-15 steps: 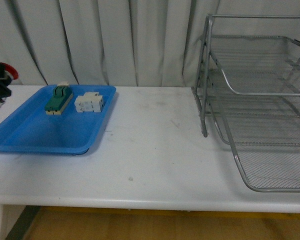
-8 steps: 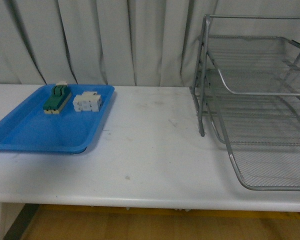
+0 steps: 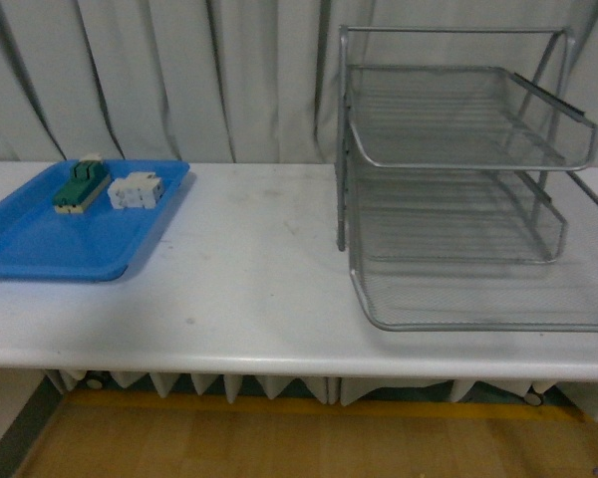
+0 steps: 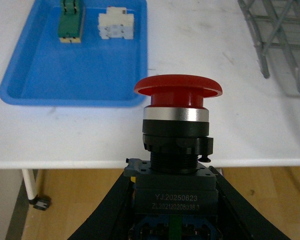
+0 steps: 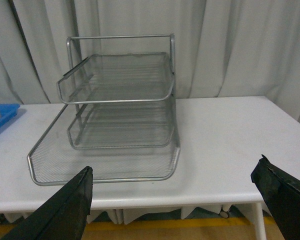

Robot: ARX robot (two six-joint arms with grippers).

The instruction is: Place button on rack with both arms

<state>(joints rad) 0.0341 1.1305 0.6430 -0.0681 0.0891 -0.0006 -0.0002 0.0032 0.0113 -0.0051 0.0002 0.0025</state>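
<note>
The white table (image 3: 259, 299) is now seen from farther back than a second ago. The wire-mesh letter rack (image 3: 341, 139) has been brought further into the front view, nearer its middle. The blue tray (image 3: 40, 254) has been shifted leftward and holds only the green-and-cream switch block (image 3: 80, 186) and the white terminal block (image 3: 135, 190).

The red mushroom button (image 4: 178, 100) is pinched by its dark body in the left gripper (image 4: 172, 192) and held upright above the table's near edge. The right gripper (image 5: 173, 172) is spread wide, empty, and faced toward the rack.

The pick-up is judged done; transfer to the rack remains.
</note>
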